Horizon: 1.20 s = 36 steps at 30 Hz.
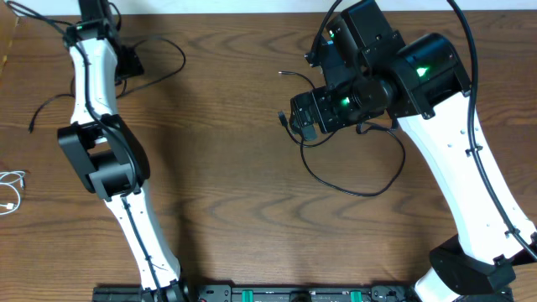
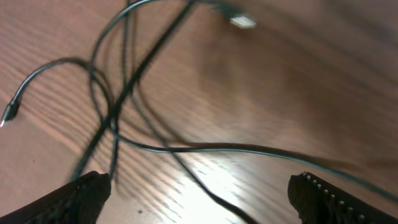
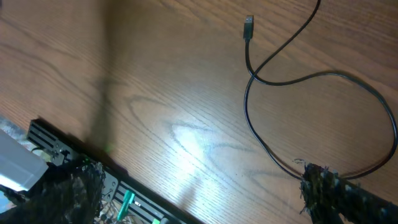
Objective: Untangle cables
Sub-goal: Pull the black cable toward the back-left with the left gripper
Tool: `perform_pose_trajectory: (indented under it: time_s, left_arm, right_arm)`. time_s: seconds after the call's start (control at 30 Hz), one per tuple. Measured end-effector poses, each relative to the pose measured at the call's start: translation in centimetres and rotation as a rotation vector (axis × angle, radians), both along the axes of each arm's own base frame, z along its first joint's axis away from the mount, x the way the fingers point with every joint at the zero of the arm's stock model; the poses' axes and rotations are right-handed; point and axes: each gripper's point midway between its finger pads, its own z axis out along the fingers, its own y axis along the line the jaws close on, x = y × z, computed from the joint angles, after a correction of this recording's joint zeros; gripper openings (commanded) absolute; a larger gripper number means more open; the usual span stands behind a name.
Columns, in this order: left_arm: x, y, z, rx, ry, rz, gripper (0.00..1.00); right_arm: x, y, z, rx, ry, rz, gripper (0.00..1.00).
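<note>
Your overhead camera looks straight down on the whole desk (image 1: 235, 168) from well above, with the base rail (image 1: 294, 294) at 6 o'clock and both arms reaching toward 12. Your left wrist camera sits very close over the wood near 11 o'clock, looking past its own jaws onto crossing black cables (image 2: 186, 148), blurred. Your right wrist camera hangs higher near 1 o'clock, slanted, and shares the black cable loop (image 3: 245, 106) and the rail with the overhead view.

Left of the looped black cable (image 1: 340, 188) the counter (image 1: 226, 143) lies bare — a wide lane; farther left, the left arm (image 1: 105, 159) blocks it.
</note>
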Motion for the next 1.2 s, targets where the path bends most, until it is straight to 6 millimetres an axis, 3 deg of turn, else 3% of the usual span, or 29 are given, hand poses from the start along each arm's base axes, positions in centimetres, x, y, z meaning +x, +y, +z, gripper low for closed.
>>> perform_pose_trajectory:
  time_s: [0.17, 0.37, 0.5, 0.67, 0.8, 0.87, 1.07, 1.2]
  left_arm:
    - [1.8, -3.6, 0.4, 0.007, -0.029, -0.071, 0.96]
    - [4.5, -11.4, 1.0, -0.022, -0.061, -0.314, 0.96]
    - [4.5, -15.2, 1.0, -0.049, -0.047, -0.415, 0.95]
    - [3.3, -18.3, 0.2, -0.147, 0.004, -0.508, 0.95]
    - [3.1, -17.6, 0.3, -0.107, 0.013, -0.466, 0.95]
    - [2.6, -16.3, 0.3, -0.064, 0.026, -0.377, 0.96]
    - [-0.2, -9.7, 0.4, -0.056, 0.033, -0.023, 0.95]
    - [0.0, -7.6, 3.0, -0.151, -0.059, 0.018, 0.95]
  right_arm:
    - [0.0, 0.0, 0.0, 0.000, 0.000, 0.000, 0.99]
    - [-0.2, -0.1, -0.1, -0.004, 0.007, 0.000, 0.99]
    - [-0.2, -0.1, -0.1, -0.006, 0.010, 0.000, 0.99]
    - [-0.2, -0.1, -0.1, -0.008, 0.006, 0.005, 0.99]
    - [-0.6, 0.3, -0.1, -0.010, 0.009, 0.020, 0.99]
    - [-1.2, 0.2, -0.3, -0.022, 0.027, 0.026, 0.99]
    - [-1.5, 0.7, -0.4, -0.027, 0.024, 0.042, 0.99]
    - [-1.1, 0.9, -0.2, -0.027, 0.001, 0.041, 0.99]
